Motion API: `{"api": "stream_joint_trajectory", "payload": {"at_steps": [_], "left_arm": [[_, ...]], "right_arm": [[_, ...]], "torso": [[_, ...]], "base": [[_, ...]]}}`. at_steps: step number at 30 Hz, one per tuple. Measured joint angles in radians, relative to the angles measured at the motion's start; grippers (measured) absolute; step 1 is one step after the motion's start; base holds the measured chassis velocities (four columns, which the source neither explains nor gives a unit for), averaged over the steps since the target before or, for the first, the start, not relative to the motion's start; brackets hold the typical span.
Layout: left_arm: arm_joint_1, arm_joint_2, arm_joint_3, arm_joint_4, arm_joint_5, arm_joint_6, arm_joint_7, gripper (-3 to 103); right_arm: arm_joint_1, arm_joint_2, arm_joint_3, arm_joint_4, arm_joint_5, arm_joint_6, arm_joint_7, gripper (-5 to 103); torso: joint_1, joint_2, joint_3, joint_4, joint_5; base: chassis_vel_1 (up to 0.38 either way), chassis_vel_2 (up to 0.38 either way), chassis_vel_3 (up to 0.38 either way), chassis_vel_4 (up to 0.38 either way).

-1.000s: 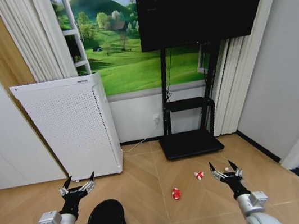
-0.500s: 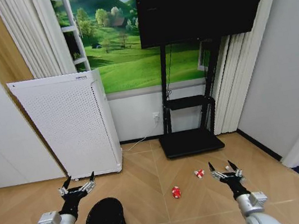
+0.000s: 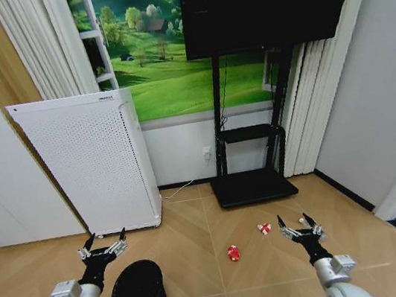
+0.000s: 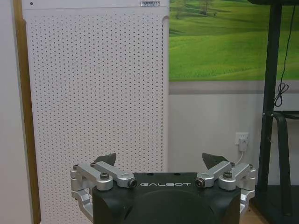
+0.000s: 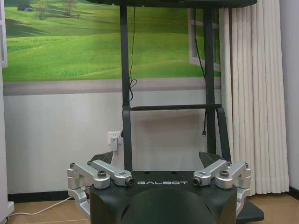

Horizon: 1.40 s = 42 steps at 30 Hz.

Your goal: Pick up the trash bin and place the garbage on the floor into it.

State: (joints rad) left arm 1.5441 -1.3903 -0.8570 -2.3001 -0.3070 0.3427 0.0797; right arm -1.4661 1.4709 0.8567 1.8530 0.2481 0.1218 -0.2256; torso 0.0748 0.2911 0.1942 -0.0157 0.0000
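Observation:
The trash bin (image 3: 140,294), a small black wire-mesh basket, stands on the wood floor just right of my left arm. My left gripper (image 3: 102,243) hangs open above and slightly left of the bin, with nothing in it; in its wrist view the left gripper (image 4: 161,160) faces the white appliance. Two red-and-white pieces of garbage lie on the floor: one (image 3: 233,253) mid-floor and one (image 3: 264,228) further right. My right gripper (image 3: 296,222) is open and empty, just right of the second piece; its wrist view shows the right gripper (image 5: 156,158) facing the TV stand.
A tall white perforated appliance (image 3: 87,162) stands against the wall behind the bin. A black TV stand (image 3: 254,185) with a flat base sits at centre back under a large screen (image 3: 265,2). Curtains hang on both sides.
The whole head view has shifted slightly: the bin and wrappers sit a little higher in the picture. Both grippers keep the same open pose.

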Motion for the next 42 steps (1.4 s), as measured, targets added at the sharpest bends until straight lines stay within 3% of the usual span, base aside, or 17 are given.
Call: {"api": "stream_joint_trajectory", "payload": {"at_steps": [42], "left_arm": [[0.003, -0.009, -0.008, 0.002, -0.003, -0.011, 0.007, 100]], "right_arm": [[0.009, -0.007, -0.011, -0.011, -0.001, 0.005, 0.012, 100]], "torso": [[-0.038, -0.162, -0.124, 0.0, 0.0]], "base": [[0.0, 0.0, 0.0, 0.0]]}}
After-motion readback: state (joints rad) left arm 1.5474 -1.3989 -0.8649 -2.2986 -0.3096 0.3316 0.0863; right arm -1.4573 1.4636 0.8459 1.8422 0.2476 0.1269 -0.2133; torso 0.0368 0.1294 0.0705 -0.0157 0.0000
